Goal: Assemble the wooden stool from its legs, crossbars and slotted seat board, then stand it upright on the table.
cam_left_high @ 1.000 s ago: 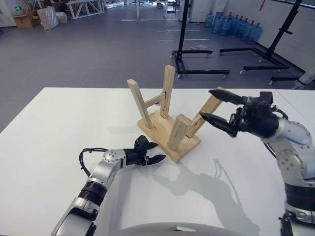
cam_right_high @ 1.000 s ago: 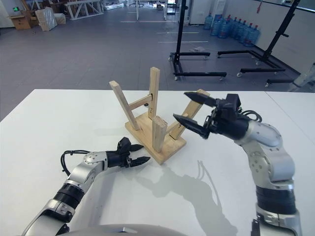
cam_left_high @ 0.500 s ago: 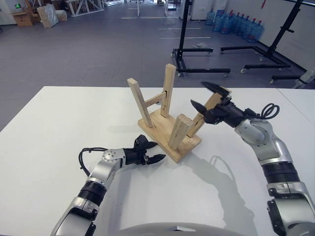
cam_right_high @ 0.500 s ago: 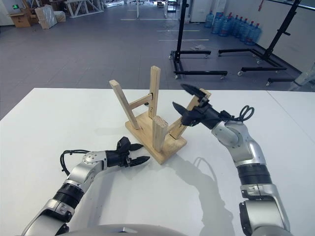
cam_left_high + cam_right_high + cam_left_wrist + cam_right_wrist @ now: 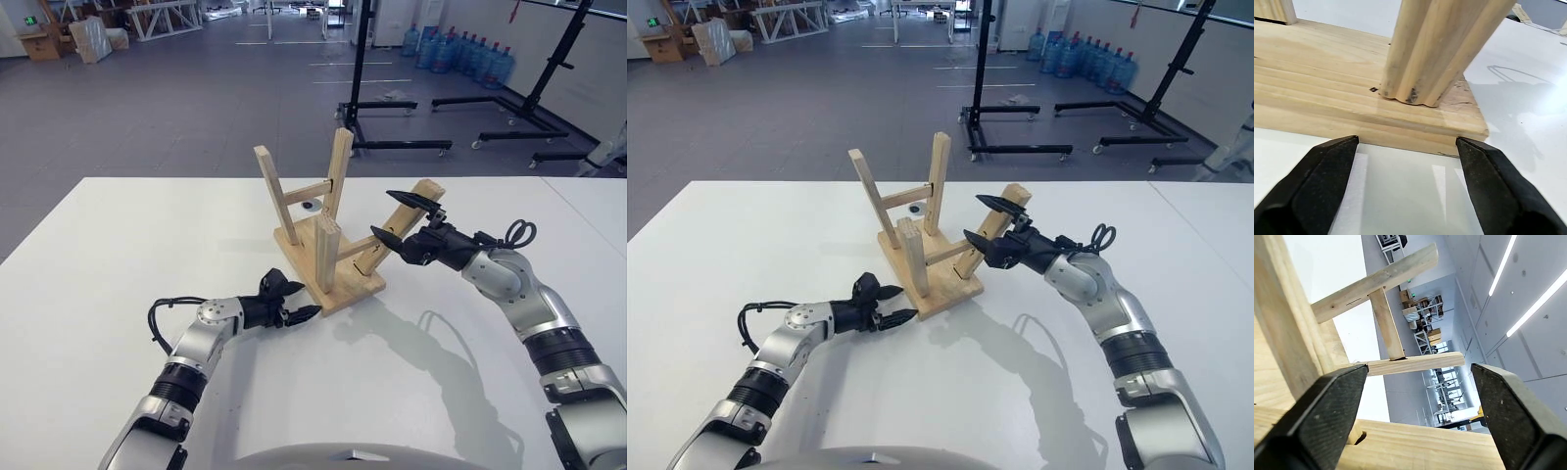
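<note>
The stool point(image 5: 343, 284) sits upside down on the white bench point(image 5: 88, 255), seat flat and legs up. Its right leg point(image 5: 372, 257) is partly hidden by the right jaws, spread wide across it. The left jaws gape just beside the seat's near corner. A small round thing point(image 5: 311, 206) behind is unclear.

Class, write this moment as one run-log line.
scene: pale wooden stool upside down on white table; left gripper: open, beside seat board corner; right gripper: open, at tilted right-hand leg
</note>
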